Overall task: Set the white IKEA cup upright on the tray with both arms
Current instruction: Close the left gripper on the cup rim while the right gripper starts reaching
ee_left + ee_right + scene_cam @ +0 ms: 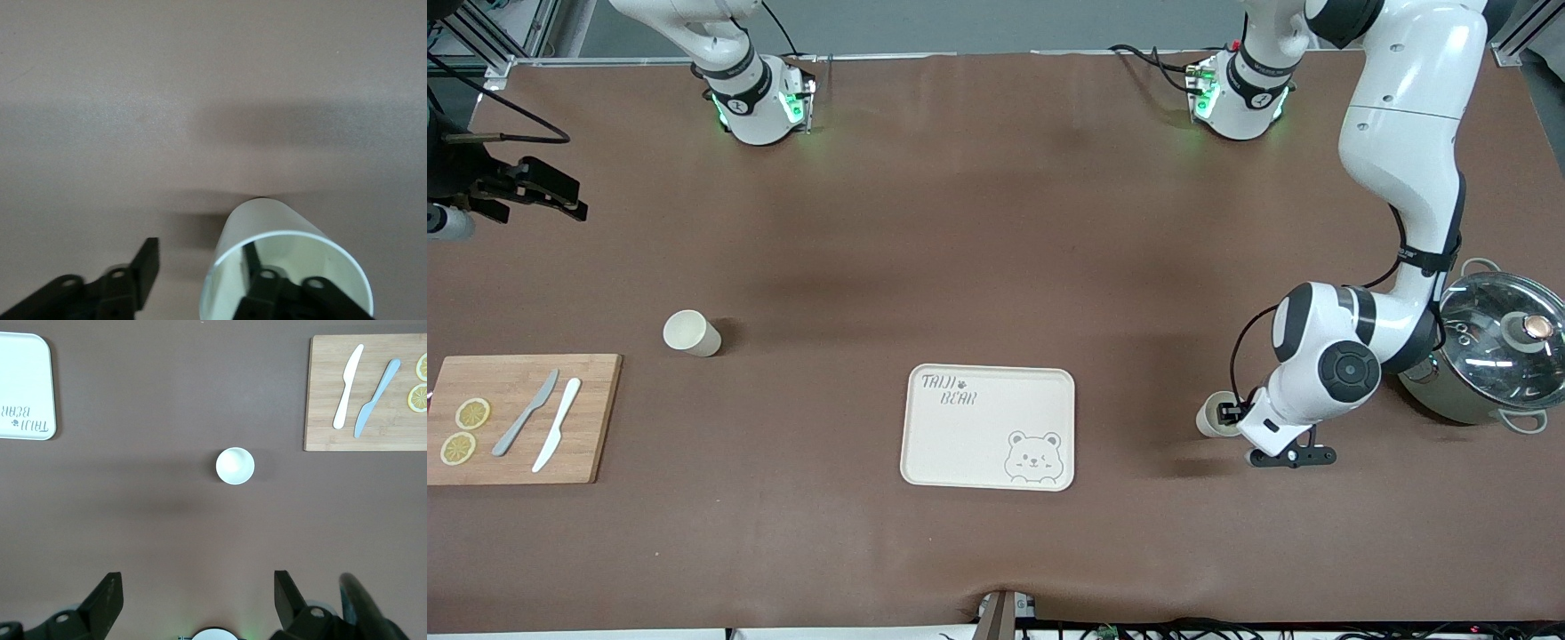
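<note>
Cup (283, 263) lying sideways, left pincer (200, 280) wide w/ one finger (257, 283) inside; tray (989, 427) bare.

Left gripper (1227, 414) low at the table, fingers spread; right gripper (193, 600) raised, spread, waiting

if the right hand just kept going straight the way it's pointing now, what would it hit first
Probably the upright white cup. The right hand hangs open, pointing down at the table, and the cup sits almost centred ahead of its fingers. Depth is unclear, so it might just reach bare table beside the cup.
</note>
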`<action>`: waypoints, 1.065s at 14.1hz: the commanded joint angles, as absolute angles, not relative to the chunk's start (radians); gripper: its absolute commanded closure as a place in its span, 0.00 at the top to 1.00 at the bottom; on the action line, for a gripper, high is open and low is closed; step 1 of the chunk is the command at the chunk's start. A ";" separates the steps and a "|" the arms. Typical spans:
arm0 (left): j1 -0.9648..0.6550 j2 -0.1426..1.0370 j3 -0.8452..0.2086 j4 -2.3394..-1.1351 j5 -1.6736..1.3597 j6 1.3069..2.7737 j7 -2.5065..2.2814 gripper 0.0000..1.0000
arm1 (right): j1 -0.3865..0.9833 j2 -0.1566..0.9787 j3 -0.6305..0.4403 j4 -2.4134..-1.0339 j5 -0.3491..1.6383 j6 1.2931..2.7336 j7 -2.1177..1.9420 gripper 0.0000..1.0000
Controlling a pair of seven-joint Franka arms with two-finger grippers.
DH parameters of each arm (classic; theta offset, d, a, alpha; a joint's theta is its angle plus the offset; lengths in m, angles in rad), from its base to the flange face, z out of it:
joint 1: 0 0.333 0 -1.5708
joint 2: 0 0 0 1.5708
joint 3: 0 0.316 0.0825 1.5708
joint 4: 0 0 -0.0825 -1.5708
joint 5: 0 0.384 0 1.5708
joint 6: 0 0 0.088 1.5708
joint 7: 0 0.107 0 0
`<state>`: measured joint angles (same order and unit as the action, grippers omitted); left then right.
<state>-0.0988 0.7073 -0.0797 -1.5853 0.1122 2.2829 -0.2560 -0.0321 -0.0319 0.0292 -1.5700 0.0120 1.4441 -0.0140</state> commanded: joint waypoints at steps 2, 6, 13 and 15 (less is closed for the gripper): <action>-0.090 0.693 -0.089 -1.588 0.060 2.287 -0.233 0.19 | -0.040 -0.029 0.035 -1.566 0.000 1.445 -0.012 1.00; -0.091 0.693 -0.089 -1.586 0.054 2.286 -0.233 0.00 | -0.044 -0.002 0.035 -1.543 -0.002 1.450 -0.012 1.00; -0.094 0.655 -0.089 -1.583 0.032 2.276 -0.242 0.00 | -0.077 0.052 0.032 -1.519 -0.003 1.448 -0.012 1.00; -0.095 0.621 -0.089 -1.582 0.032 2.246 -0.241 0.00 | -0.078 0.067 0.032 -1.514 -0.005 1.450 -0.012 1.00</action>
<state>-0.0993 0.6797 -0.0833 -1.5671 0.0538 2.2798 -0.2552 -0.0691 0.0368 0.0237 -1.5489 0.0081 1.4576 -0.0140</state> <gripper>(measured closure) 0.960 0.000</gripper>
